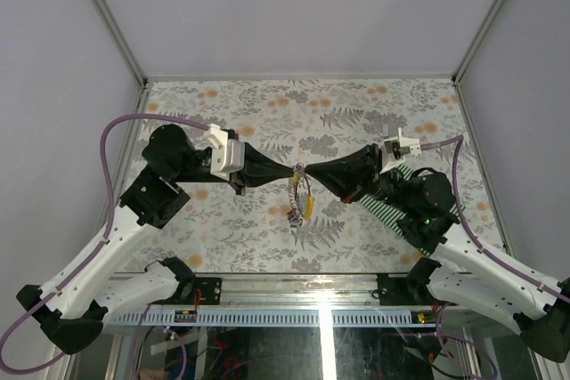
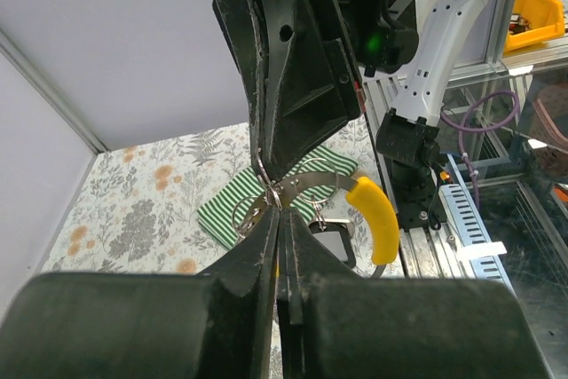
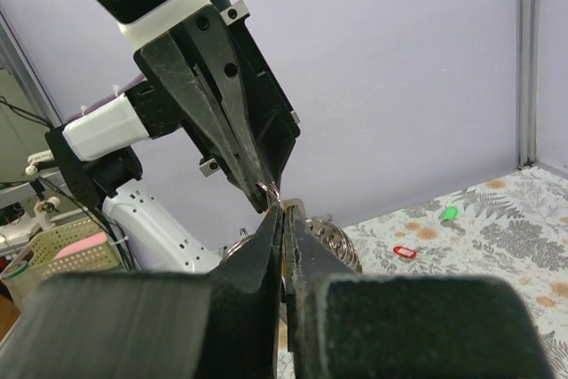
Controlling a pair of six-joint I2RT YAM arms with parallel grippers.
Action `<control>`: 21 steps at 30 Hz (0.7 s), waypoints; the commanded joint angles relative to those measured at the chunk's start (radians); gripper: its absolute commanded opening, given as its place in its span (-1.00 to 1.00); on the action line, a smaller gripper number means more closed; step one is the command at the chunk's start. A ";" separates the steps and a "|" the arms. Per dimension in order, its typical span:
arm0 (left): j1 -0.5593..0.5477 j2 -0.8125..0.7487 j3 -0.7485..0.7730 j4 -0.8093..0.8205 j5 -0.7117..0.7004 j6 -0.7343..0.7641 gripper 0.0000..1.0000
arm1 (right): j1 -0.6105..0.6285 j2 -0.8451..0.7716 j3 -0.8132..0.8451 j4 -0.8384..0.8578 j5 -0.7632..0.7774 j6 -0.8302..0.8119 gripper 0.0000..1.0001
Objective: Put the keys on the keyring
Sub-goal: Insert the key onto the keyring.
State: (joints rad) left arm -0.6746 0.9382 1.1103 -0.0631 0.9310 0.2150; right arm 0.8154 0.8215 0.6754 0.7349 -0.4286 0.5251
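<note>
My two grippers meet tip to tip above the middle of the table. The left gripper and the right gripper are both shut on the keyring, a thin silvery loop pinched between their tips; it also shows in the right wrist view. A bunch hangs below it: small metal rings, a curved metal piece with a yellow sleeve and a black tag. A red-headed key and a green-headed key lie on the floral table.
A green-and-white striped mat lies under the right arm. The floral table cover ends at grey walls on three sides. The metal frame rail runs along the near edge.
</note>
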 commanded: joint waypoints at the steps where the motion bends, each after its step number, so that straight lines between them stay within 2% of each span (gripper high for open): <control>1: -0.018 -0.022 -0.010 0.092 0.002 -0.042 -0.97 | -0.001 -0.029 -0.015 0.167 0.092 0.021 -1.00; 21: -0.029 -0.013 -0.030 0.100 -0.032 -0.052 -1.00 | -0.001 -0.044 -0.046 0.278 0.134 0.098 -1.00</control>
State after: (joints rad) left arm -0.6945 0.9321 1.0916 -0.0074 0.8913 0.1867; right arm 0.8177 0.8032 0.6102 0.8524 -0.3763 0.5907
